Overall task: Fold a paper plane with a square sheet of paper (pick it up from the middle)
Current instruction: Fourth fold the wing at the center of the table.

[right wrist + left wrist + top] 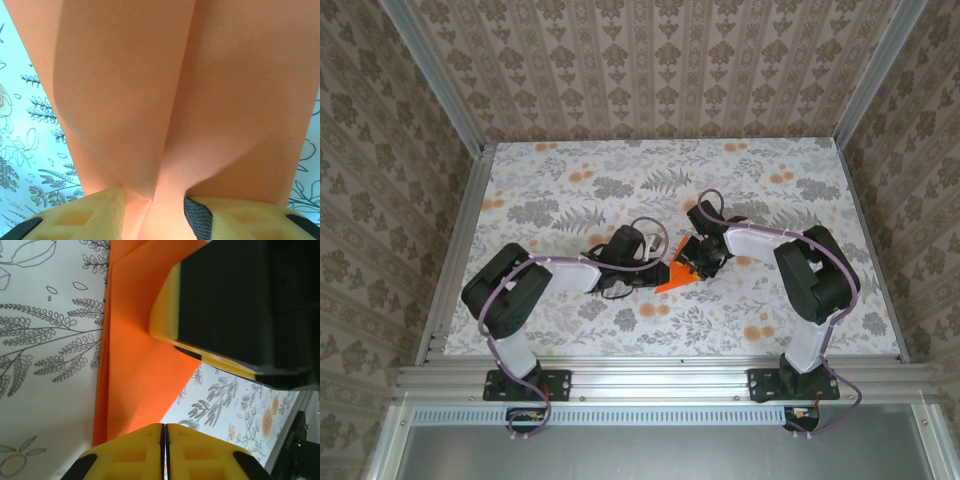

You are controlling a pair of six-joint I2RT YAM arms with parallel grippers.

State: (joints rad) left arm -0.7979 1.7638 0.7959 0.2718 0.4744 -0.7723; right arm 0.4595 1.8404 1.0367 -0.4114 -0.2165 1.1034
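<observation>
— Two grippers nose to nose in the middle of the frame, yes? Where's the sheet?

— Between them. From the top camera I see the orange paper (677, 277) as a folded wedge just right of my left gripper (656, 264), its upper end meeting my right gripper (690, 266), at the centre of the floral tablecloth (570, 190).

— Fingers?

— On the right wrist camera my right gripper is part open over the paper: a raised crease runs down into the gap between its pads (85, 217). On the left wrist camera my left gripper's pads (130, 452) are pressed together at the bottom edge. Whether paper is caught between them I cannot tell. One right finger (220, 305) rests on the sheet at upper right.

— Edges?

— Layered edges lie stacked along the paper's left side, and a slanted edge runs down toward lower centre.

— Room to move?

— Bare cloth all round in the top view, widest toward the top of the frame. The side rail (455, 250) stands well apart from both grippers.
</observation>
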